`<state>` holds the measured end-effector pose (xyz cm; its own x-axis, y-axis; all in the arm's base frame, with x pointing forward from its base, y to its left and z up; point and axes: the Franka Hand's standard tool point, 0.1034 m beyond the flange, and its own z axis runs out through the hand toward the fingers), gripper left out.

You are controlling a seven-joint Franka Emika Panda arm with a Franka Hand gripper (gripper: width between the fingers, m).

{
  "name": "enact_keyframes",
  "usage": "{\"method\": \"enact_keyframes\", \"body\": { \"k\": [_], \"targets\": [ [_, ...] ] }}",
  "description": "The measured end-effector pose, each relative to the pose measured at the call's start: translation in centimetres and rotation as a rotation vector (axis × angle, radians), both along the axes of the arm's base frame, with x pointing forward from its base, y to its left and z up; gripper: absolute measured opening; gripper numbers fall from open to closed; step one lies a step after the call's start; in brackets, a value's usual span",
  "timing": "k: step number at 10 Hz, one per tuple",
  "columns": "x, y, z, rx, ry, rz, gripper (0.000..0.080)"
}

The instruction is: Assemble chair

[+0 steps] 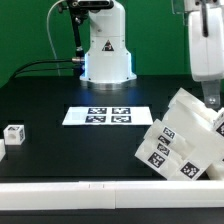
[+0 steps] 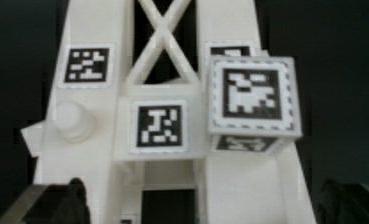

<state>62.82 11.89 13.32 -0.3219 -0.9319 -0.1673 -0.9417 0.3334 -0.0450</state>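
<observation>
gripper (image 2: 184, 205) wide open, holding nothing, above seemingly tilted chair (image 1: 185, 140), marker board (image 1: 108, 115) nearby

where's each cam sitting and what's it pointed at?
Exterior view: off the arm, looking across the black table toward the robot base; marker board mid-table, arm link at the exterior view's right.
Wrist view: on the wrist, close on the chair assembly; dark open tool fingertips at frame edge.
Shared: the chair assembly.
</observation>
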Motion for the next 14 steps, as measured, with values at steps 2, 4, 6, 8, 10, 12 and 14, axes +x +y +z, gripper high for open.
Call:
{"method": "enact_keyframes", "body": {
  "k": [2,4,6,8,10,12,14],
  "targets": [
    [-0.1,0.0,-0.1,-0.001,0.002,0.002,0.0649],
    [-0.1,0.0,-0.2,-0.002,0.003,0.004,0.0649],
    [-1.7,-0.7,-1.1,-0.014,-0.011,0.036,0.0649],
    [-3.5,-1.7,-1.7,-0.022,-0.003,0.062,0.0649],
    [-3.5,-3.6,-1.9,-0.038,-0.005,0.091,0.0649],
    [-3.6,-6.0,-2.7,-0.065,-0.01,0.102,0.0649],
    [-3.1,-7.7,-3.1,-0.089,-0.022,0.111,0.0649]
  ]
}}
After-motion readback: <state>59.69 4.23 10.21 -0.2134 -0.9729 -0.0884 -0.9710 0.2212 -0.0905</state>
